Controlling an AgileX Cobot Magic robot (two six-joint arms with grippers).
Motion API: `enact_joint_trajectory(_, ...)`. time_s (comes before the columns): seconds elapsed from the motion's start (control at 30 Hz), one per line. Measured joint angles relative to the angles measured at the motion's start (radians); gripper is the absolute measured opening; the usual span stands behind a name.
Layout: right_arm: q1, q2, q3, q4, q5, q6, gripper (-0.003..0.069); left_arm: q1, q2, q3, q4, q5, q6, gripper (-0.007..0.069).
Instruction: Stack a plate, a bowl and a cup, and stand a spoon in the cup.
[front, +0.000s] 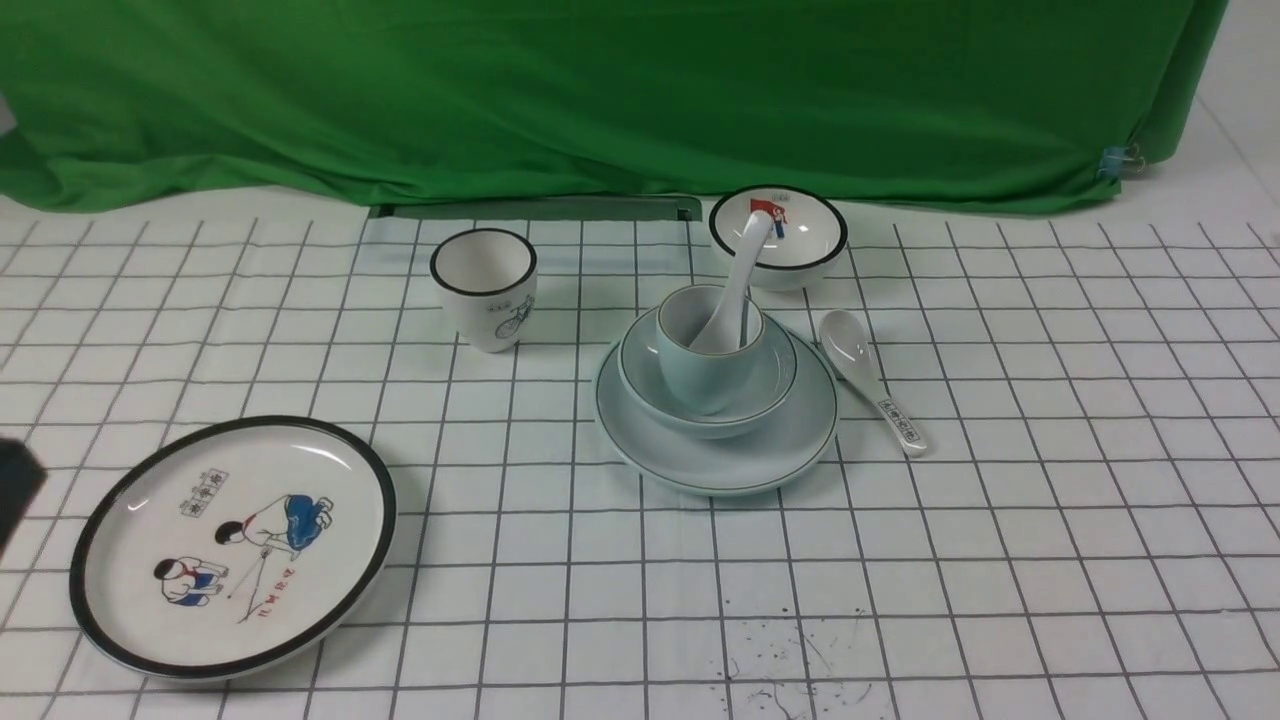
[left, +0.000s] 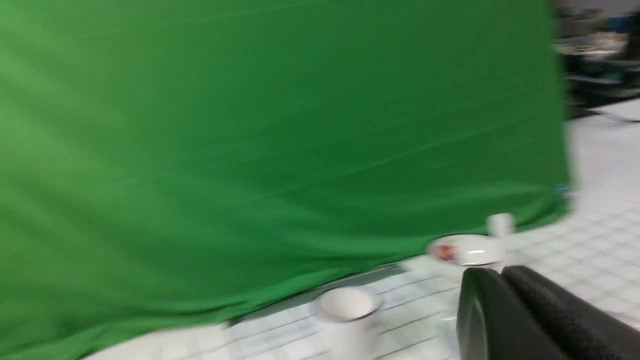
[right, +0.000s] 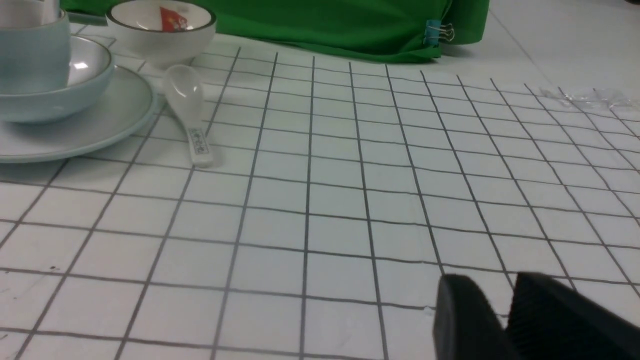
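The pale plate lies right of the table's middle. The plain bowl sits on it, and the pale blue cup stands in the bowl. The all-white spoon leans upright in the cup, handle up. In the right wrist view the plate, bowl and cup are far from my right gripper, which hangs low over bare cloth, slightly open and empty. My left gripper is shut on nothing; its view is blurred.
A black-rimmed cartoon plate lies front left. The bicycle cup stands behind it. A red-picture bowl and a printed spoon are close to the stack. A green curtain closes the back.
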Motion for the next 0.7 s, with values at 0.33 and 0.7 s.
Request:
enact_joint_trajectory(0.33,0.000,0.000,0.000,0.000,0.000,0.000,0.0197,0.265,-0.082,0.225,-0.108,0.131,-0.004,-0.0031)
enact_joint_trajectory(0.7,0.000,0.000,0.000,0.000,0.000,0.000,0.0230,0.266,-0.082,0.227,-0.149,0.205,0.107,-0.0031)
